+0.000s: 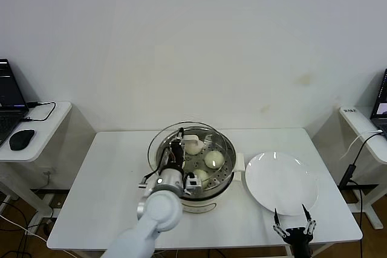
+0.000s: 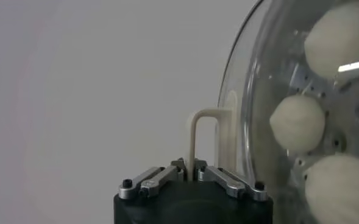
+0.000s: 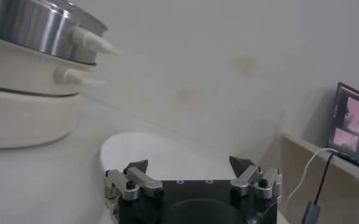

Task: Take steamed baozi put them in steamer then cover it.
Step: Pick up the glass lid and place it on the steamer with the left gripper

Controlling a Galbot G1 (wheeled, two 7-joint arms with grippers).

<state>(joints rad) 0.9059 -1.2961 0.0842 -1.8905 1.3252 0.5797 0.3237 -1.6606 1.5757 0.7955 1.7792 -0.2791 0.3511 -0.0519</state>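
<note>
The steamer (image 1: pixel 213 196), a steel basket on a cream base, stands mid-table. Three baozi (image 1: pixel 214 159) show inside it through the glass. The clear cover (image 1: pixel 208 132) sits over the basket; I cannot tell whether its rim rests on it. My left gripper (image 1: pixel 176 154) is shut on the cover's cream handle (image 2: pixel 194 137), pinched between the fingertips (image 2: pixel 177 167). In the left wrist view the baozi (image 2: pixel 297 123) show behind the glass (image 2: pixel 252 91). My right gripper (image 1: pixel 294 223) is open and empty at the front right, by the plate.
An empty white plate (image 1: pixel 282 182) lies right of the steamer; it also shows in the right wrist view (image 3: pixel 167 152) with the steamer (image 3: pixel 33 27) beyond. Side desks with a laptop and mouse (image 1: pixel 21 139) stand left, cables right.
</note>
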